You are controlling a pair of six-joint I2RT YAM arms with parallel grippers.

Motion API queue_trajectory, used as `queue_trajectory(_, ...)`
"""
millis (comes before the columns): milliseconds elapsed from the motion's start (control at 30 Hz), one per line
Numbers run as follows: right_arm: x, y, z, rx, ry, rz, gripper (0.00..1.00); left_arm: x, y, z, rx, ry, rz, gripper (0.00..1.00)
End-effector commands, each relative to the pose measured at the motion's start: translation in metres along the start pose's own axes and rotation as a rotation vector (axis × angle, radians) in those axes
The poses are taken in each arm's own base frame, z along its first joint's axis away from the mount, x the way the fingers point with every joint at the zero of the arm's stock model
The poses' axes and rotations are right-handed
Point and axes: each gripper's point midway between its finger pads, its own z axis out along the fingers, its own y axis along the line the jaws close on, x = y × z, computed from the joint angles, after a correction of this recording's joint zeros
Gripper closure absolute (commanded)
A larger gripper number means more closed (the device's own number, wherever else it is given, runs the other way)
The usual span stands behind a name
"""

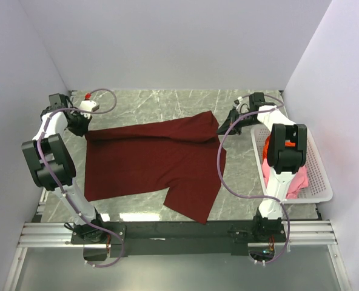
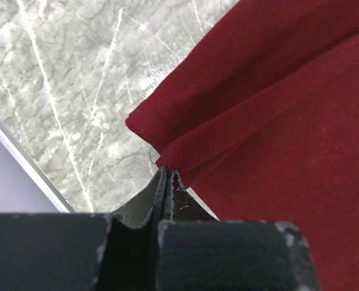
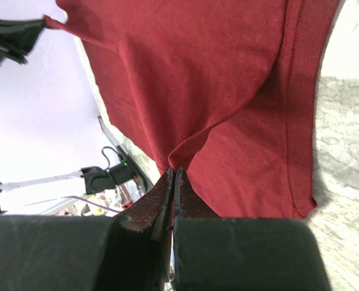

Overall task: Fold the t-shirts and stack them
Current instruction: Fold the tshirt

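On the table, seen from above: the dark red shirt (image 1: 161, 160) lies spread in the middle of the grey table (image 1: 167, 103).
Left pincer, top view: the left pincer (image 1: 82, 128) is at 10 o'clock of the shirt, right at its corner.
Right pincer, top view: the right pincer (image 1: 227, 124) is at 2 o'clock of the shirt, at the other far corner.
Basket: the white basket (image 1: 322, 182) sits at 3 o'clock. The orange shirt (image 1: 266, 147) and pink shirt (image 1: 298, 179) are bunched up inside it.
Left wrist view: the left pincer (image 2: 166, 173) is pinched tight on a doubled edge of the dark red shirt (image 2: 276, 121). Bare table (image 2: 64, 91) shows at 10 o'clock.
Right wrist view: the right pincer (image 3: 173, 173) is pinched tight on a fold of the dark red shirt (image 3: 197, 79). The cloth hangs up from it, and the table (image 3: 349, 121) shows at 3 o'clock.
Done so far: not much, I think. No shirt is folded neatly and there is no stack.
Left to do: fold the dark red shirt, then take out, fold and stack the other two.
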Motion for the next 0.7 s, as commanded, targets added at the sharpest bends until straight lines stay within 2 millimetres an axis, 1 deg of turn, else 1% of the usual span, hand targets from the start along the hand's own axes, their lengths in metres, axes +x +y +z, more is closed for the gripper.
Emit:
queue_trajectory(0, -0.020, 0.019, -0.012, -0.027, -0.060, -0.035, 1.00, -0.016, 0.010, -0.006, -0.049, -0.049, 0.075, 1.00)
queue_trajectory(33, -0.026, 0.025, -0.015, -0.038, -0.073, -0.046, 1.00, -0.019, 0.009, -0.006, -0.041, -0.065, 0.080, 1.00)
queue_trajectory(133, -0.034, 0.038, -0.021, -0.064, -0.093, -0.044, 1.00, -0.024, 0.006, -0.013, -0.040, -0.092, 0.120, 1.00)
queue_trajectory(200, -0.035, 0.046, -0.025, -0.078, -0.097, -0.038, 1.00, -0.023, 0.003, -0.017, -0.052, -0.098, 0.156, 1.00)
queue_trajectory(300, -0.029, 0.052, -0.027, -0.101, -0.090, -0.018, 1.00, -0.023, 0.004, -0.020, -0.058, -0.096, 0.192, 1.00)
queue_trajectory(400, -0.022, 0.053, -0.026, -0.114, -0.076, 0.018, 1.00, -0.028, 0.011, -0.025, -0.070, -0.105, 0.198, 1.00)
queue_trajectory(600, 0.003, 0.038, -0.018, -0.107, -0.020, 0.087, 1.00, -0.031, 0.015, -0.029, -0.077, -0.110, 0.242, 1.00)
queue_trajectory(667, 0.006, 0.041, -0.019, -0.116, -0.018, 0.089, 1.00, -0.031, 0.015, -0.030, -0.074, -0.109, 0.244, 1.00)
